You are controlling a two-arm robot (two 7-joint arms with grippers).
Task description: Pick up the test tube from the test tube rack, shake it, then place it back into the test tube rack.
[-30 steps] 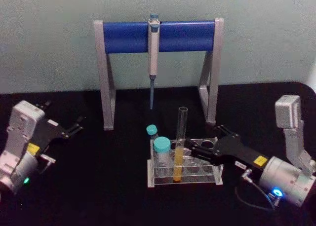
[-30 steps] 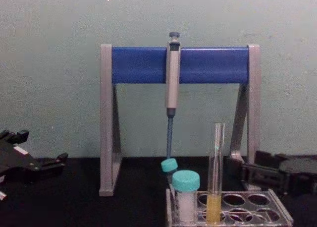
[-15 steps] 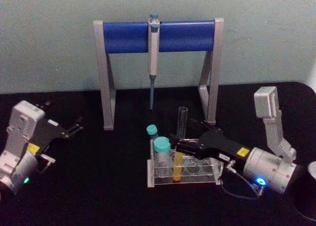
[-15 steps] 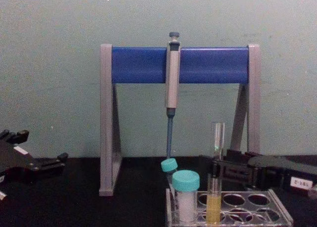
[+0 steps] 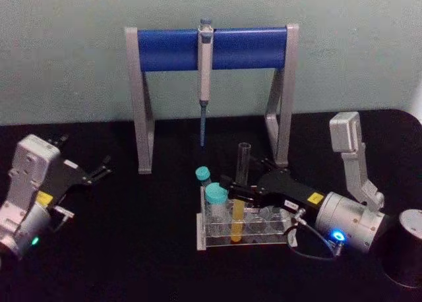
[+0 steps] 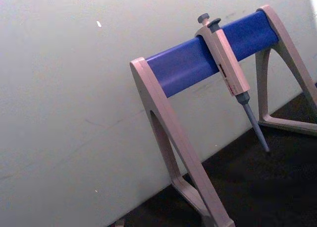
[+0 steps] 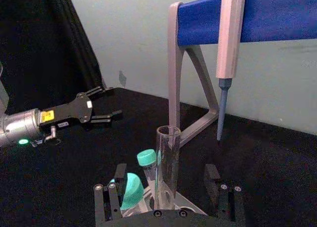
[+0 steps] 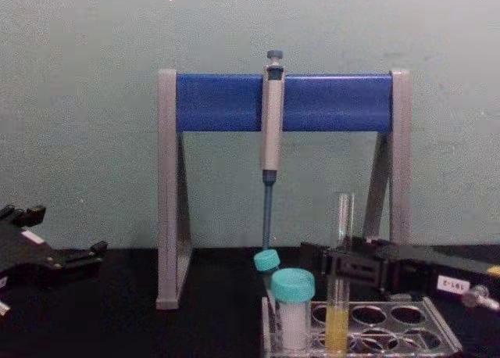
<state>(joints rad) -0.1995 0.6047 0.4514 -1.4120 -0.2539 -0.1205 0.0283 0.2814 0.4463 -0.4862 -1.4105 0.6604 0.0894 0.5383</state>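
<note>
The test tube [image 5: 237, 217] is seen standing upright in a hole in the left half of the test tube rack [image 5: 264, 236]. Its yellow liquid is held in the lower part, inside the rack, and its open clear top rises well above the rack's top plate. The right gripper [image 5: 241, 182] is reached in over the rack from the rack's right side, low above the top plate. Its fingers [image 7: 113, 202] are spread wide, one on each side of the tube. In the right wrist view a gap is seen between the glass and each finger, so the tube is straddled but not grasped. A large teal-capped vial [image 5: 215, 195] is set in the rack's left end, just beside the tube, and a thinner teal-capped vial [image 5: 202, 175] is seen at the rack's back left corner. The left gripper [image 5: 102, 168] is held well to the left of the rack, low over the black table [image 5: 132, 256], with its fingers parted and nothing between them. Behind the rack the pipette stand [image 5: 171, 49] is placed against the wall, and a pipette [image 5: 205, 64] is hung from its blue bar, tip down, above and behind the rack.
</note>
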